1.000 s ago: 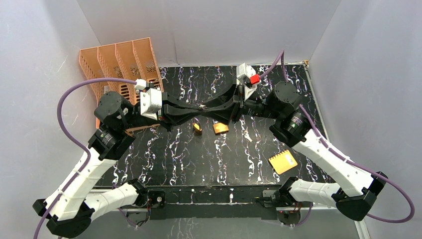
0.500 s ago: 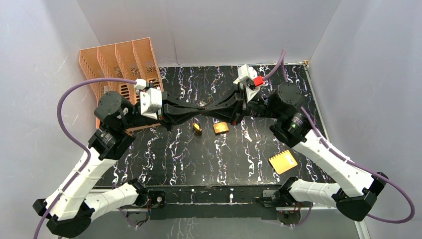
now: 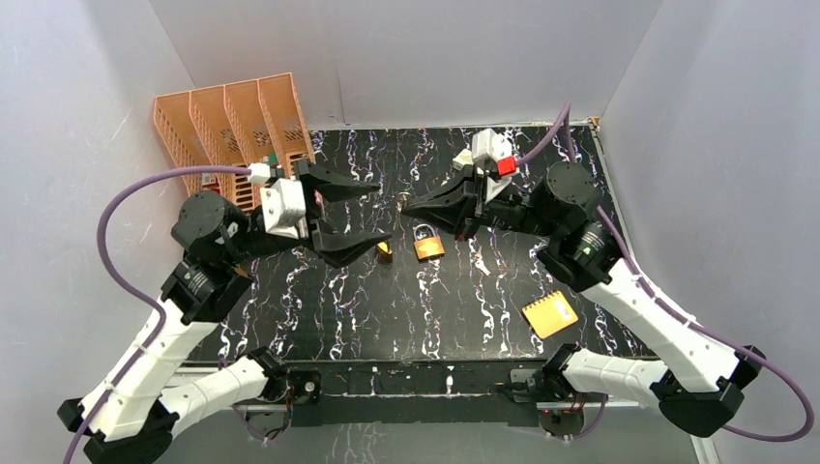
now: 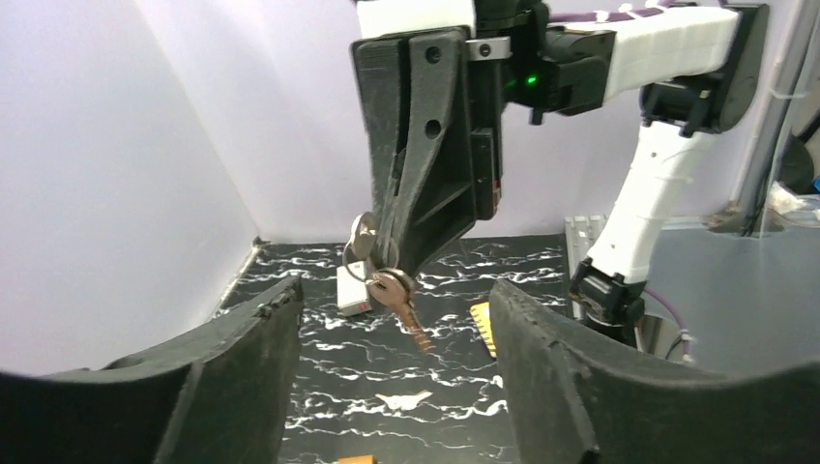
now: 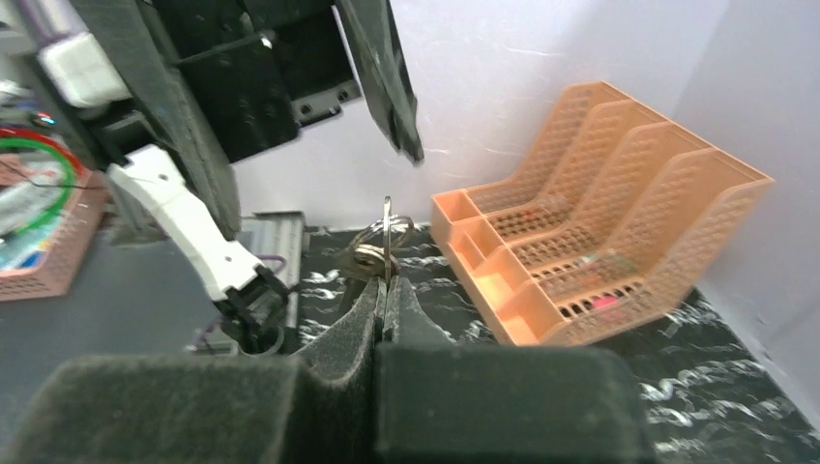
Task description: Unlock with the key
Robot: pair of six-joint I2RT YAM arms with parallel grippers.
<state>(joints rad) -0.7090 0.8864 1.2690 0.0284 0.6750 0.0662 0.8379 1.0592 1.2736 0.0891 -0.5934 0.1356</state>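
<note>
One handover done: we see the left tool [image 3: 379, 212] now apart and backed off, the right tool [image 3: 410, 205] clamped on the key [image 4: 375, 266], so the left tool takes the key back next.

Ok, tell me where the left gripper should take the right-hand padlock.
Take the padlock by its brass body, pinched across the narrow sides from above. It seems to lie flat, shackle pointing away, which should leave its near end free for the key in the right gripper.

key [image 5: 384, 242] partly hidden inside right claw [image 5: 385, 290], right-hand padlock [image 3: 384, 251] uncovered
</note>
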